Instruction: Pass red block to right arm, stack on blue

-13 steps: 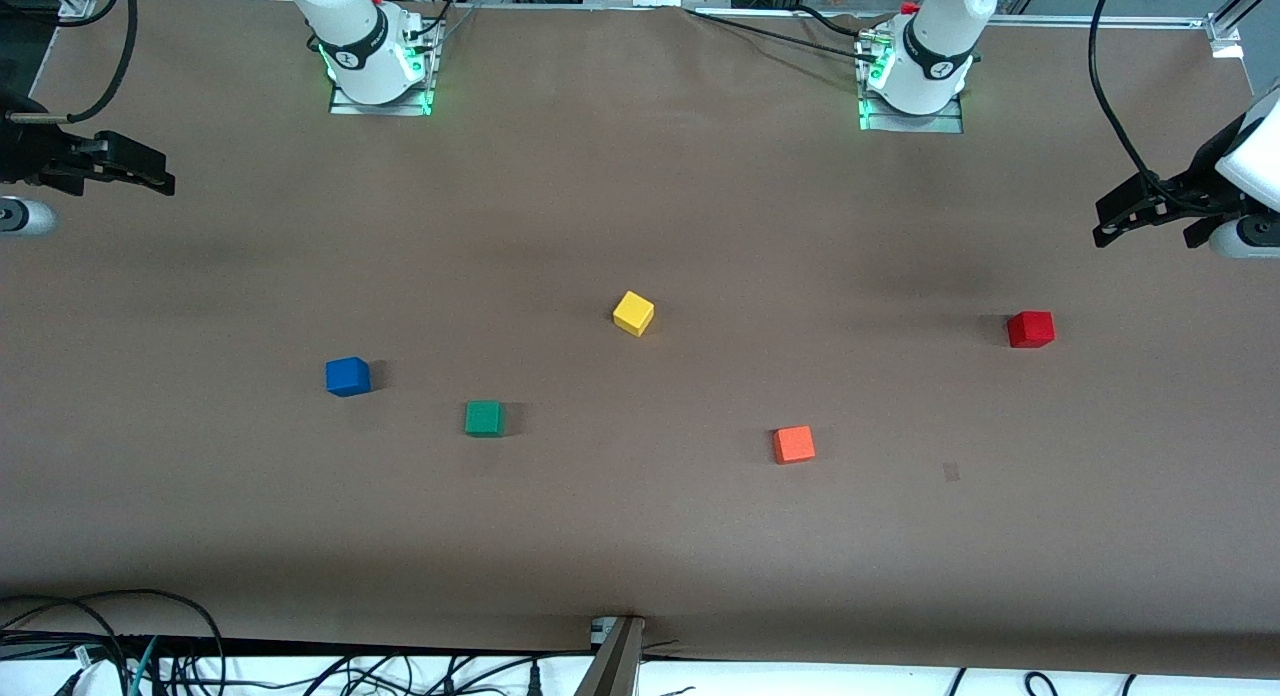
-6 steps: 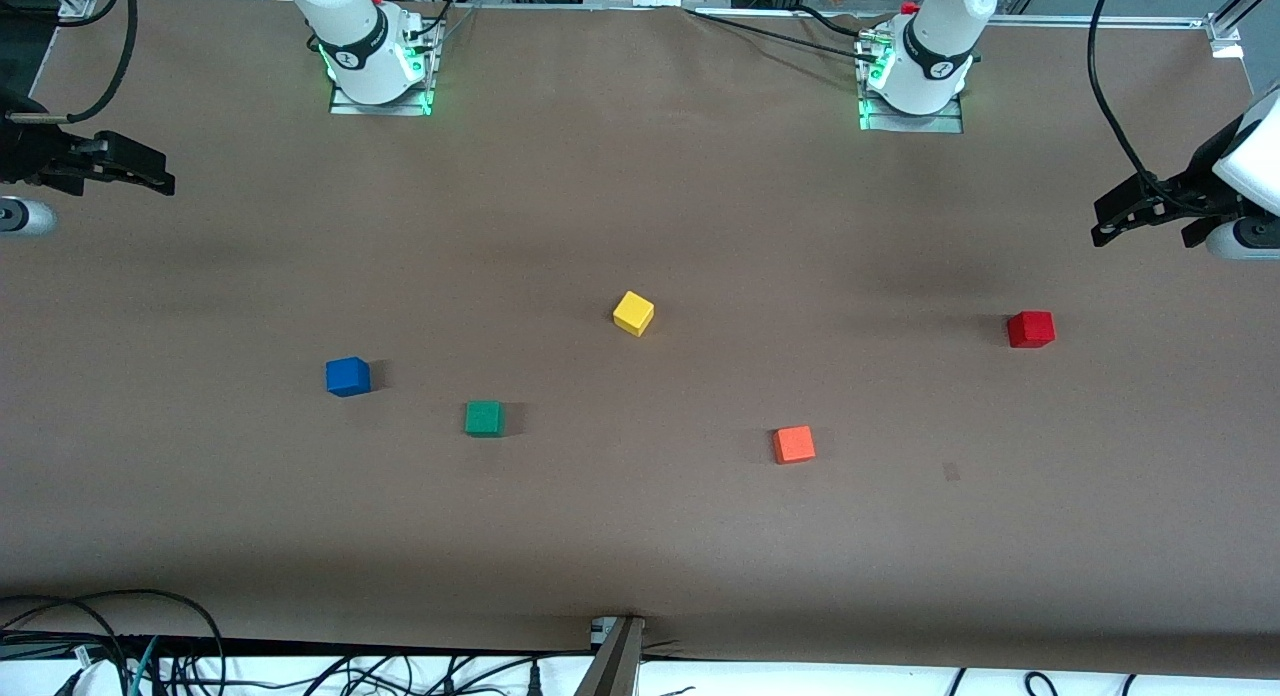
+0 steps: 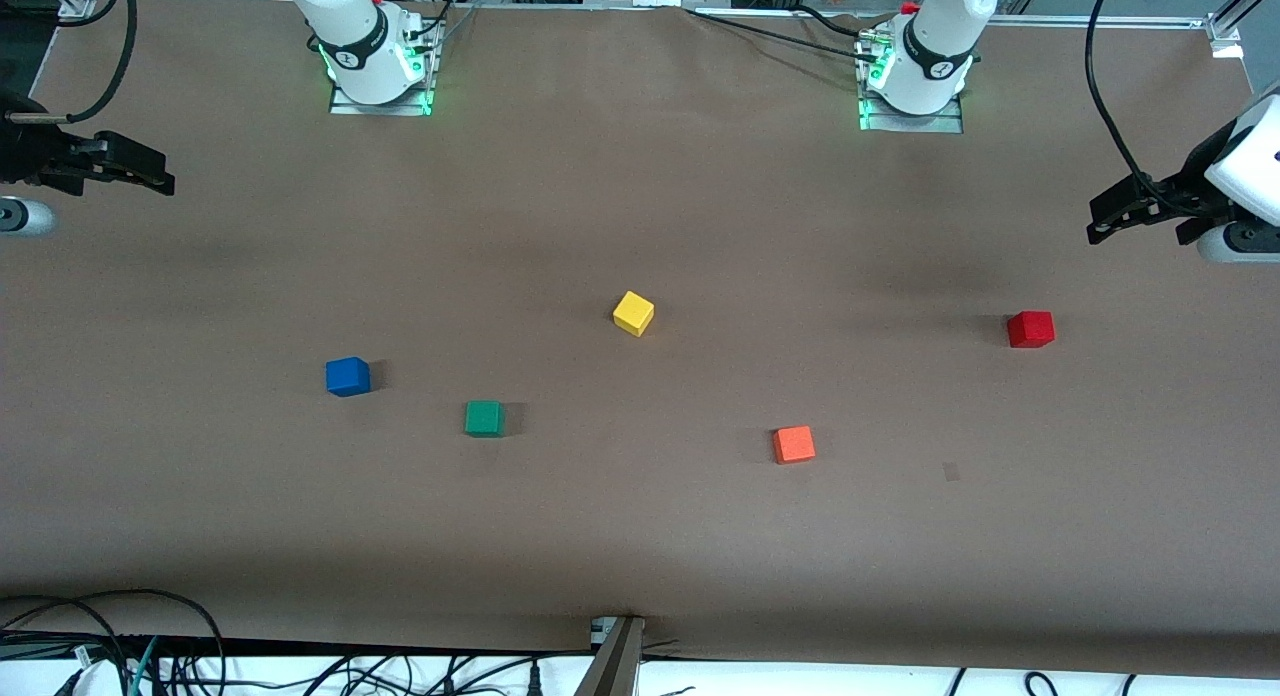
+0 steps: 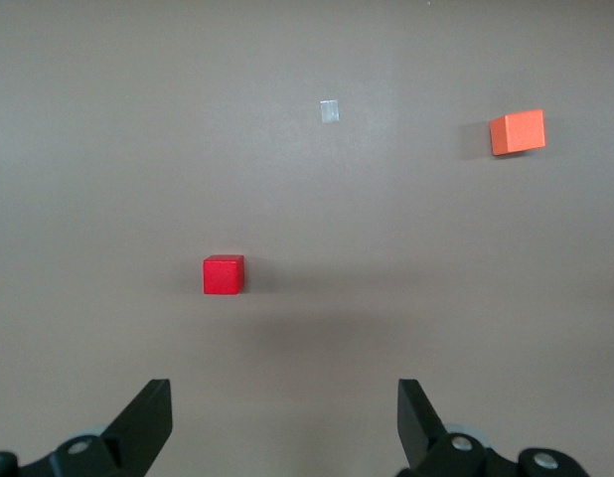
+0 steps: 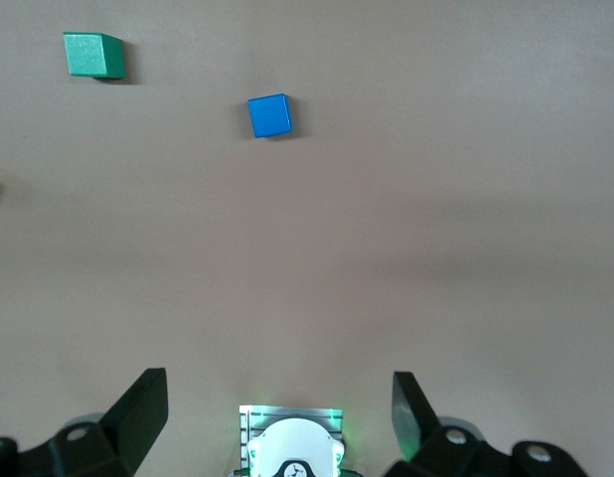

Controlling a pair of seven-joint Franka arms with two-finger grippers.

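Right now the left gripper [image 3: 1100, 221] hangs in the air over the table's edge at the left arm's end, jaws spread wide w/ nothing between them. In the left wrist view its two black fingers [image 4: 148, 422] stand far apart, bare table [image 3: 640, 536] in the gap. The red block [image 3: 1030, 329] sits flat on the table near that gripper, not touching it; in the wrist view the block [image 4: 224, 275] lies ahead of the fingers, closer to one finger's line than to the mid gap. Orange cube [image 3: 793, 444] is well apart from the red block, nearer the front cam & more toward the table's middle. A small pale patch [image 3: 951, 471] marks the table between them, nearer the cam than both.

Right gripper [image 3: 150, 171] waits in the air over the right arm's end of the table, also fully spread, holding nothing; its fingers [image 5: 138, 412] frame the right arm's base. Blue cube [image 3: 347, 376] rests on the table toward that end, well apart from the right gripper. Green cube [image 3: 484, 418] is near the blue one, a bit nearer the cam. Yellow cube [image 3: 633, 313] sits about mid-table, turned at an angle.
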